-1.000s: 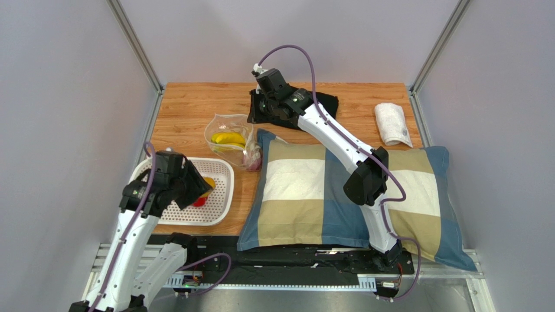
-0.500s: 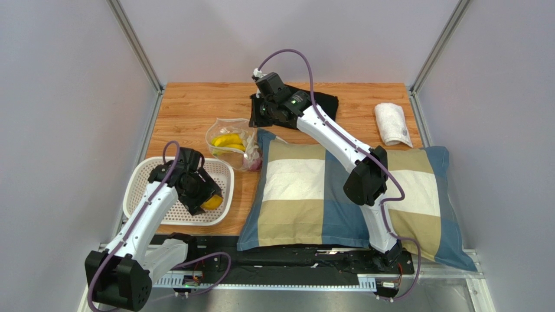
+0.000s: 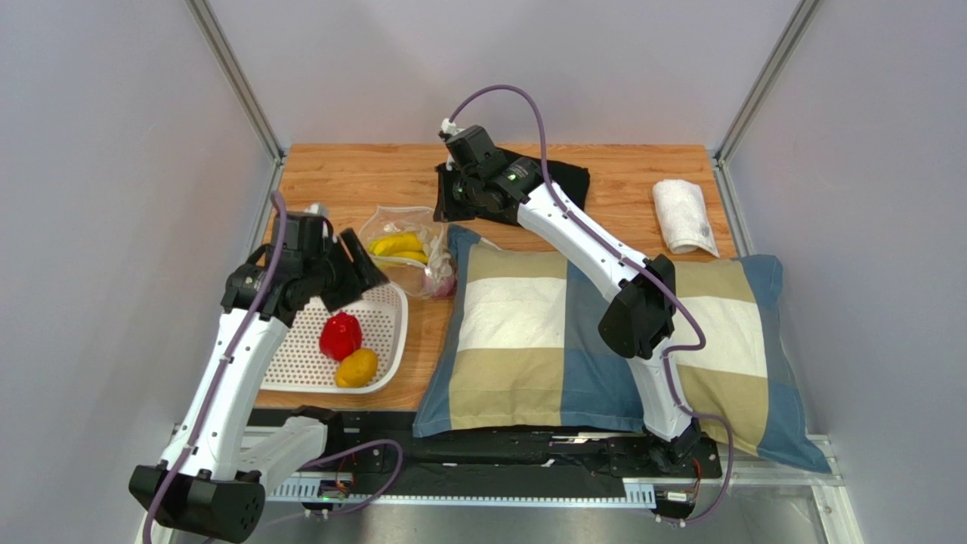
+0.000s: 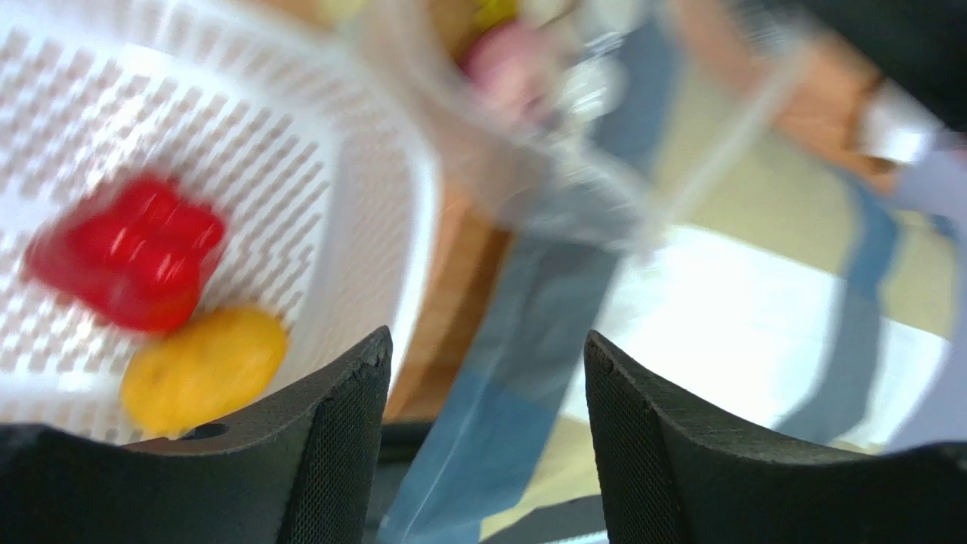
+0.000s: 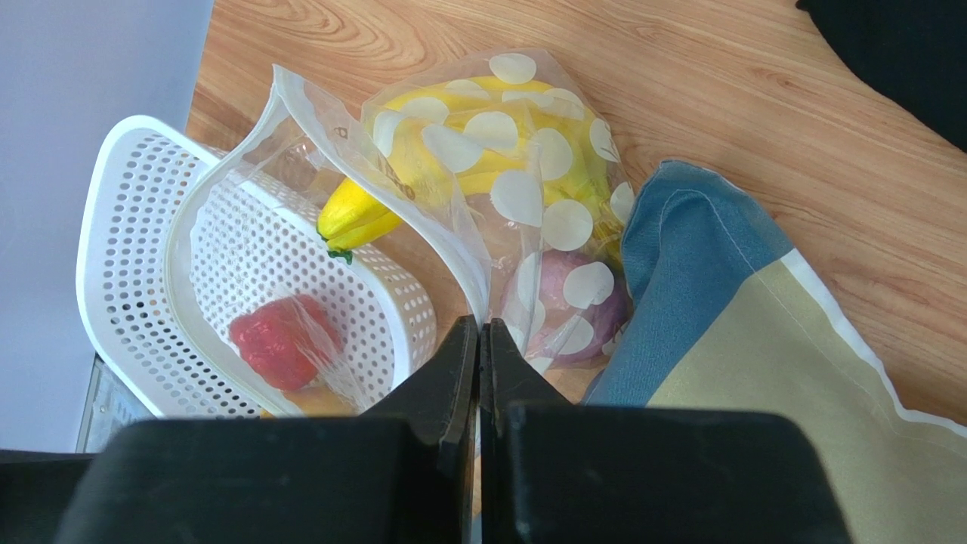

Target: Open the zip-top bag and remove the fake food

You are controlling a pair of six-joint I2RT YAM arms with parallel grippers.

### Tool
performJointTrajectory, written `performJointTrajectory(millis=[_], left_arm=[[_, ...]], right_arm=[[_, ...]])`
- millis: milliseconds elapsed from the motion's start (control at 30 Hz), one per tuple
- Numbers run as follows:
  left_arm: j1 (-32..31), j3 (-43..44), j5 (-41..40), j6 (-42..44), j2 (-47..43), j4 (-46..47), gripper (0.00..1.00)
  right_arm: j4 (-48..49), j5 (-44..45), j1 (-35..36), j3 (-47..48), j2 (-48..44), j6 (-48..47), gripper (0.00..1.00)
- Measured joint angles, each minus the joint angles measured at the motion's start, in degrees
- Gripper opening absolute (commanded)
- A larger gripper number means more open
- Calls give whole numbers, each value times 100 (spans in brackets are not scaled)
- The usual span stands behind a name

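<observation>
The zip-top bag (image 3: 406,252) lies open on the wood, between the white tray and the pillow. The yellow banana bunch (image 3: 397,243) and purplish onion (image 3: 440,275) are inside it. In the right wrist view the bag (image 5: 534,204), banana (image 5: 443,170) and onion (image 5: 568,312) show clearly. My right gripper (image 5: 479,331) is shut on the bag's rim and holds the mouth up. It is at the bag's far right edge in the top view (image 3: 454,210). The red pepper (image 3: 339,336) and orange-yellow mango (image 3: 356,367) lie in the tray. My left gripper (image 3: 352,275) is open and empty above the tray's far corner (image 4: 486,340).
The white perforated tray (image 3: 386,340) sits at the front left. A large checked pillow (image 3: 590,329) covers the right front. A folded black cloth (image 3: 551,181) lies at the back under the right wrist. A rolled white towel (image 3: 684,215) is at the back right.
My left gripper has let go of the mango in the tray and moved away toward the bag. The pepper and mango now lie uncovered. The right gripper has barely moved.
</observation>
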Motion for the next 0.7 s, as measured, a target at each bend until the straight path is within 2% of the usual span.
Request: performJointTrajectory(millis=[167, 300, 367, 533, 700], left_arm=[[0, 1248, 750, 879, 531, 981, 53], [0, 2691, 975, 1766, 1788, 994, 52], [2, 3130, 984, 2146, 2363, 949, 51], [11, 3335, 1110, 2870, 3298, 688, 44], [13, 3333, 1038, 3209, 3641, 566, 40]], right_arm=[[-111, -20, 0, 90, 0, -66, 0], [-164, -20, 0, 275, 0, -109, 0], [-166, -13, 0, 330, 0, -107, 0], [-166, -7, 0, 341, 0, -31, 0], [-157, -13, 0, 503, 2, 177, 0]])
